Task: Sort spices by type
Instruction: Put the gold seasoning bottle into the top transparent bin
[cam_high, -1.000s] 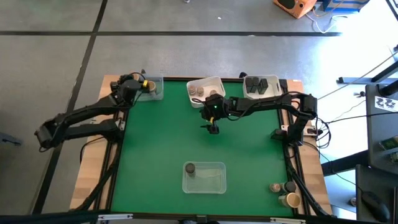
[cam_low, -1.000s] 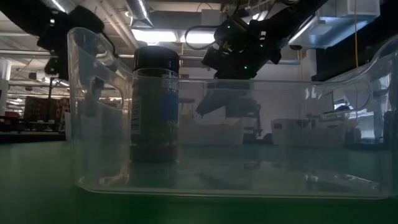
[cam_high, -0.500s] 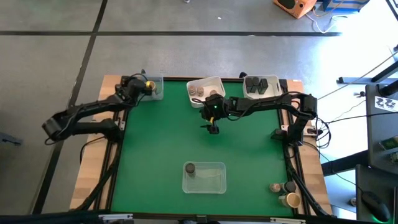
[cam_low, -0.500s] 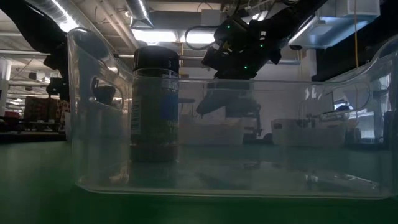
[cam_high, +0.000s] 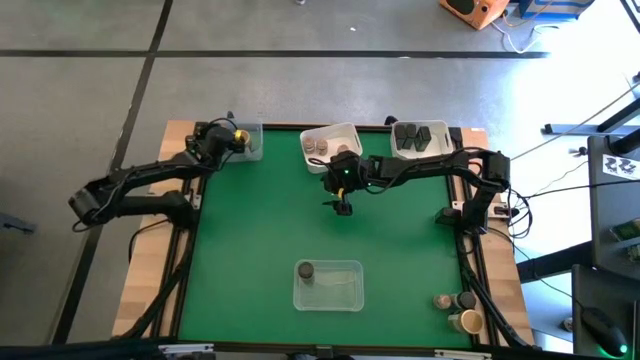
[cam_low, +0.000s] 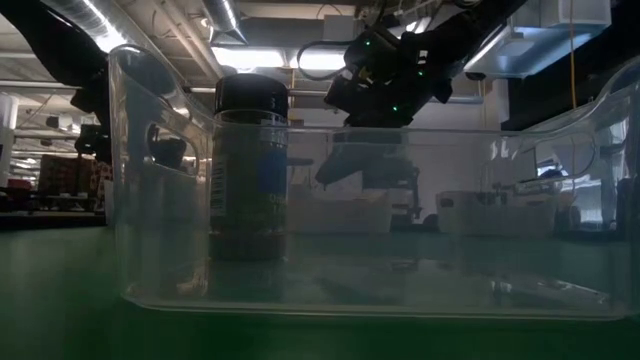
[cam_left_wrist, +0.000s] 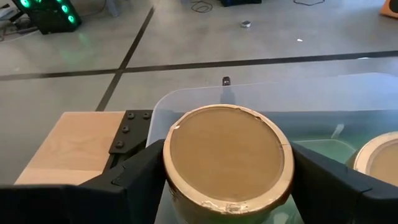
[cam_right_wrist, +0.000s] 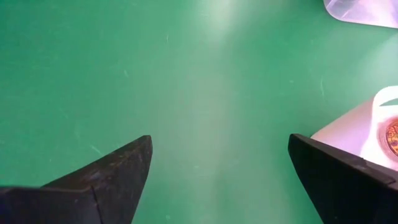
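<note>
With a tan-topped jar between its fingers, the left gripper hangs over the clear tray at the table's far left corner, where what looks like a second tan jar sits. The right gripper hovers, fingers spread, over the green mat near the white tray.

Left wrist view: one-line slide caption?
Left tool opening around a tan-topped jar over the clear tray; a second tan top sits inside.
</note>
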